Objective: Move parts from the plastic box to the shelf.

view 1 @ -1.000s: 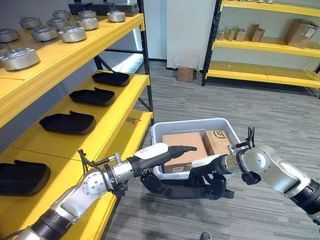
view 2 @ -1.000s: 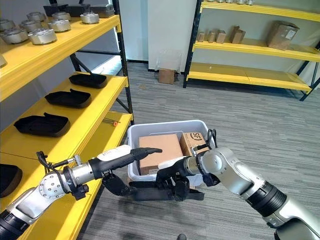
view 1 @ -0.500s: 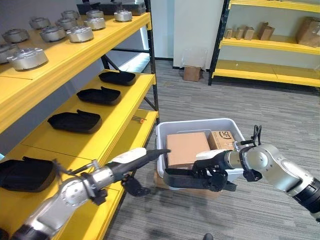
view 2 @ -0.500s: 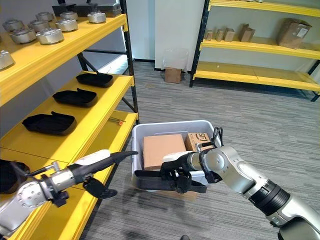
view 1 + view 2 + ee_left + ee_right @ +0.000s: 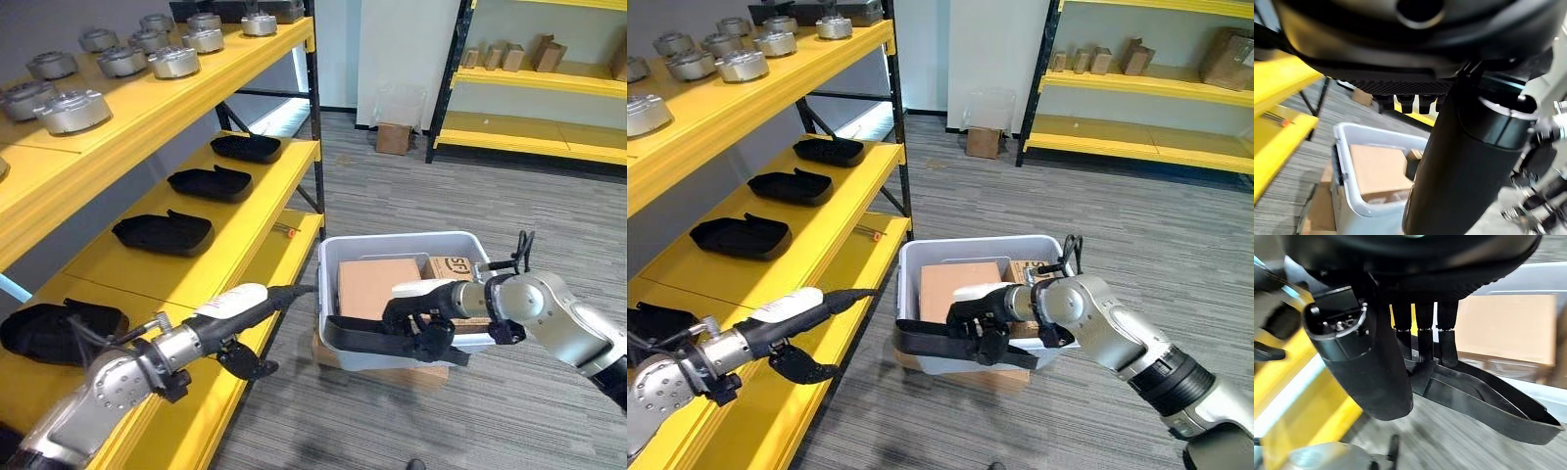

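A grey plastic box [image 5: 402, 238] stands on the floor beside the yellow shelf [image 5: 250, 250], with cardboard boxes [image 5: 377, 284] inside. My right hand [image 5: 423, 311] is shut on a long black tray-shaped part [image 5: 362, 339] and holds it level in front of the box's near wall. In the right wrist view its fingers [image 5: 1422, 345] curl over the part's rim [image 5: 1484, 401]. My left hand [image 5: 235, 304] hangs by the shelf's edge, open and holding nothing, pointing toward the box [image 5: 1352, 196]. Similar black parts [image 5: 162, 232] lie on the middle shelf level.
Round metal parts [image 5: 69, 108] line the top shelf level. Another black part [image 5: 59, 328] lies on the shelf at the lower left. A flat cardboard piece [image 5: 392, 374] is under the box. A second yellow rack [image 5: 529, 147] stands at the back right, and a small carton [image 5: 394, 137] on the floor.
My left hand has moved away from the black part and drawn back left toward the shelf. The right hand still holds the part, a little higher. The camera has shifted.
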Tool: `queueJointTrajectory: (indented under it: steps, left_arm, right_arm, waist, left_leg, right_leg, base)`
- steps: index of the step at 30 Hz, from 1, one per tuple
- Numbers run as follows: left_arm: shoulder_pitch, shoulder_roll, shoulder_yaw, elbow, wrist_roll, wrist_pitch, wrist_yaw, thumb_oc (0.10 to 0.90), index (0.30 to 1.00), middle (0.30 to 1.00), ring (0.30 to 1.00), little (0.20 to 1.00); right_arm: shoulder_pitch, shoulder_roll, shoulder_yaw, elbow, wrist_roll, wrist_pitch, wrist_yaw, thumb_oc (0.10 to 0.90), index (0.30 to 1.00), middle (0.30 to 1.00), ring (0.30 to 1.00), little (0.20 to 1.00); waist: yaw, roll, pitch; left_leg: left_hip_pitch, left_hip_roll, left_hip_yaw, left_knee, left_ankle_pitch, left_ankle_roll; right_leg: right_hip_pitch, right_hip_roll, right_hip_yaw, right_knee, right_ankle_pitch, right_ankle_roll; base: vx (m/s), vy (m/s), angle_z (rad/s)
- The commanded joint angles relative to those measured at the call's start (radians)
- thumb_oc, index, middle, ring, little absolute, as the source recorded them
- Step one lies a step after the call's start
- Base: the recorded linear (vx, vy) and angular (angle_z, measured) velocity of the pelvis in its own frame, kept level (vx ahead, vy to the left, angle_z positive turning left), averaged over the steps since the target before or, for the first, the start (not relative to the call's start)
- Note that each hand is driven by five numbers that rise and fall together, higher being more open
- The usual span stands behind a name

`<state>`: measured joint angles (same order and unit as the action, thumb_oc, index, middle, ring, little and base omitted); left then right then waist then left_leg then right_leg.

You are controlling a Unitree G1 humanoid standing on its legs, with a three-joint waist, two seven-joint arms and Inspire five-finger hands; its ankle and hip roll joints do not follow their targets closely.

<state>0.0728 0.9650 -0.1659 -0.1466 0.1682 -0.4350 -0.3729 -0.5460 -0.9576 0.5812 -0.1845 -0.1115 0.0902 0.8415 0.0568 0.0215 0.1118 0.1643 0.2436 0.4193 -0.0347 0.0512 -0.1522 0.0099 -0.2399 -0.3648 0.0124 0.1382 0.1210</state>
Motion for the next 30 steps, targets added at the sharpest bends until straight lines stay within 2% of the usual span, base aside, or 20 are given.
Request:
queueJointTrajectory:
  steps: [1, 6, 7, 11, 16, 20, 30]
  left_arm:
    - [-0.152, 0.022, -0.037, -0.053, 0.001, -0.076, 0.102, 0.900, 1.000, 1.000, 1.000, 1.000]
    - [-0.229, -0.015, -0.131, -0.028, 0.034, -0.060, 0.133, 0.900, 1.000, 1.000, 1.000, 1.000]
    - [-0.260, -0.035, -0.171, -0.014, 0.060, -0.057, 0.151, 0.900, 1.000, 1.000, 1.000, 1.000]
    - [-0.299, -0.059, -0.223, 0.001, 0.150, -0.052, 0.182, 0.900, 1.000, 1.000, 1.000, 1.000]
    - [-0.364, -0.086, -0.302, 0.042, 0.175, -0.009, 0.212, 0.900, 1.000, 1.000, 1.000, 1.000]
    - [-0.372, -0.100, -0.320, 0.057, 0.173, 0.010, 0.214, 0.900, 1.000, 1.000, 1.000, 1.000]
    - [-0.345, -0.116, -0.313, 0.084, 0.222, 0.010, 0.254, 0.900, 1.000, 1.000, 1.000, 1.000]
  right_arm:
    - [-0.192, 0.066, 0.010, -0.094, 0.061, -0.042, -0.033, 0.400, 0.300, 0.300, 0.300, 0.300]
    - [-0.213, 0.126, 0.042, -0.079, 0.061, -0.048, -0.055, 0.400, 0.300, 0.300, 0.300, 0.300]
    - [-0.228, 0.159, 0.055, -0.064, 0.048, -0.049, -0.057, 0.400, 0.300, 0.300, 0.300, 0.300]
    - [-0.245, 0.189, 0.077, -0.038, 0.039, -0.073, -0.076, 0.400, 0.300, 0.300, 0.300, 0.300]
    - [-0.262, 0.223, 0.095, -0.012, 0.044, -0.077, -0.076, 0.400, 0.300, 0.300, 0.300, 0.300]
    - [-0.256, 0.232, 0.102, 0.011, 0.025, -0.089, -0.091, 0.400, 0.300, 0.300, 0.300, 0.300]
    - [-0.241, 0.231, 0.081, 0.025, 0.014, -0.103, -0.104, 0.400, 0.300, 0.300, 0.300, 0.300]
  waist:
    - [-0.001, -0.053, -0.025]
    - [-0.007, -0.053, -0.026]
    - [-0.010, -0.054, -0.027]
    - [-0.015, -0.053, -0.031]
    - [-0.027, -0.054, -0.035]
    - [-0.029, -0.054, -0.036]
    - [-0.031, -0.055, -0.032]
  left_leg:
    - [-0.010, 0.092, 0.019, 0.029, 0.025, -0.014]
    - [-0.007, 0.094, 0.024, 0.031, 0.021, -0.014]
    - [-0.007, 0.093, 0.024, 0.032, 0.018, -0.014]
    - [-0.006, 0.094, 0.028, 0.033, 0.015, -0.013]
    - [-0.004, 0.094, 0.032, 0.036, 0.010, -0.011]
    - [-0.003, 0.096, 0.037, 0.038, 0.009, -0.011]
    - [-0.004, 0.099, 0.042, 0.044, 0.006, -0.011]
  right_leg:
    - [0.099, -0.110, -0.024, 0.007, -0.048, 0.097]
    - [0.096, -0.111, -0.019, 0.010, -0.049, 0.098]
    - [0.095, -0.111, -0.016, 0.010, -0.050, 0.098]
    - [0.092, -0.111, -0.010, 0.009, -0.051, 0.098]
    - [0.087, -0.110, 0.001, 0.012, -0.052, 0.099]
    - [0.087, -0.111, 0.002, 0.011, -0.052, 0.100]
    - [0.081, -0.111, 0.006, 0.013, -0.052, 0.100]
  base:
    - [0.00, 0.007, -0.05]
    - [0.00, 0.000, -0.07]
    - [0.01, -0.001, -0.04]
    - [0.00, 0.000, 0.00]
    - [0.00, 0.000, 0.00]
    - [0.00, 0.000, -0.02]
    - [0.00, -0.001, -0.04]
